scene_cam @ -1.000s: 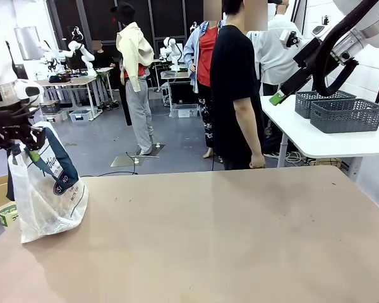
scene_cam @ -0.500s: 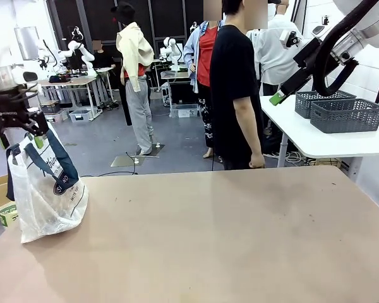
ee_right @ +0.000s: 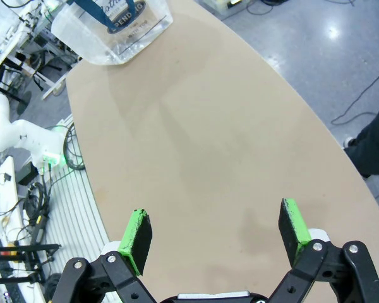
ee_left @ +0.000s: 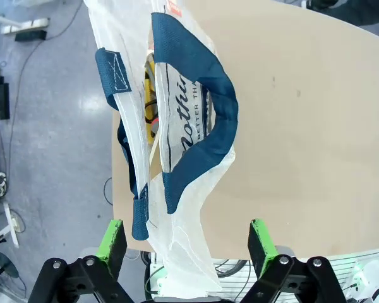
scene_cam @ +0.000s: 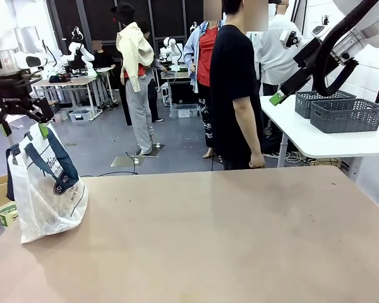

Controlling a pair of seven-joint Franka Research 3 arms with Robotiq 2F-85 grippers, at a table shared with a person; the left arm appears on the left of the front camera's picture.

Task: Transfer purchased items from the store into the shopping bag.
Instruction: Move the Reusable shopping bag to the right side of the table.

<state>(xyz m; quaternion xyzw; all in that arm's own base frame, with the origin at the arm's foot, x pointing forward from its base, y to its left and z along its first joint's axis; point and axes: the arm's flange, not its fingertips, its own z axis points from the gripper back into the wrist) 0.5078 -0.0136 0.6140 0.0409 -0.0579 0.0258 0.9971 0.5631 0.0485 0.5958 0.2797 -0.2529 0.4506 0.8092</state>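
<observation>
Standing at the surface's (scene_cam: 240, 240) left edge, one shopping bag (scene_cam: 47, 189) sits beneath the left tool (scene_cam: 22, 123), spread wide. From the left wrist, two navy handles (ee_left: 205, 136) show. Right tool (ee_right: 215, 237) gapes wide, empty.

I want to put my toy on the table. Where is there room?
Nearly everywhere. The table is bare from the shopping bag at its left edge across to the right edge, near side and far side alike. The one crowded spot is that left corner, where the bag stands with the left gripper open just above it.
</observation>
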